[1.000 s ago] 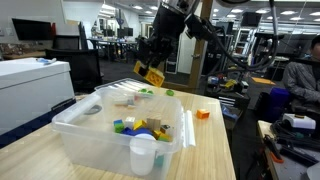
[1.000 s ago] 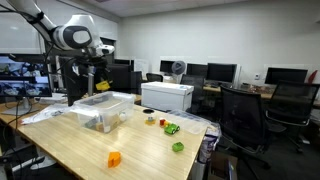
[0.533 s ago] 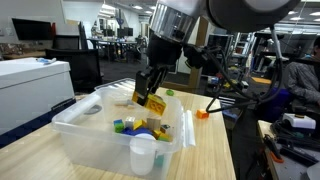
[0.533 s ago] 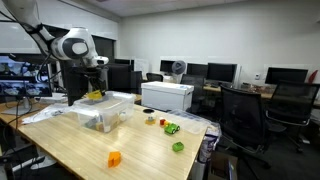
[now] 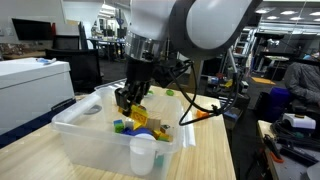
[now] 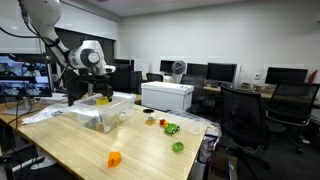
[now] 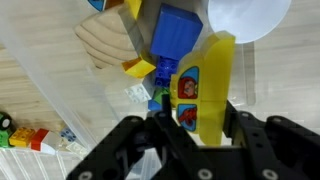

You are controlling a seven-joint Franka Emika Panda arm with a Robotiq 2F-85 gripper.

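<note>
My gripper (image 7: 195, 118) is shut on a yellow toy block (image 7: 205, 85) with red picture stickers on its side. In an exterior view the gripper (image 5: 128, 102) holds the yellow block (image 5: 138, 112) at about the height of the clear plastic bin's rim, well above a pile of coloured blocks (image 5: 140, 127). In the wrist view a blue block (image 7: 176, 32), a yellow piece (image 7: 139, 68) and a white cup (image 7: 248, 17) lie below. The bin (image 6: 102, 110) and the gripper (image 6: 100, 97) also show small in an exterior view.
A white cup (image 5: 143, 155) stands at the bin's near corner. An orange piece (image 5: 203, 114) lies on the wooden table (image 5: 215, 150) beyond the bin. Orange (image 6: 114, 158) and green (image 6: 177, 147) toys lie on the table. A white storage box (image 6: 167, 96) stands behind.
The arm has swung over the bin and moved down and toward the camera, lowering the yellow block from above the far rim to about rim height.
</note>
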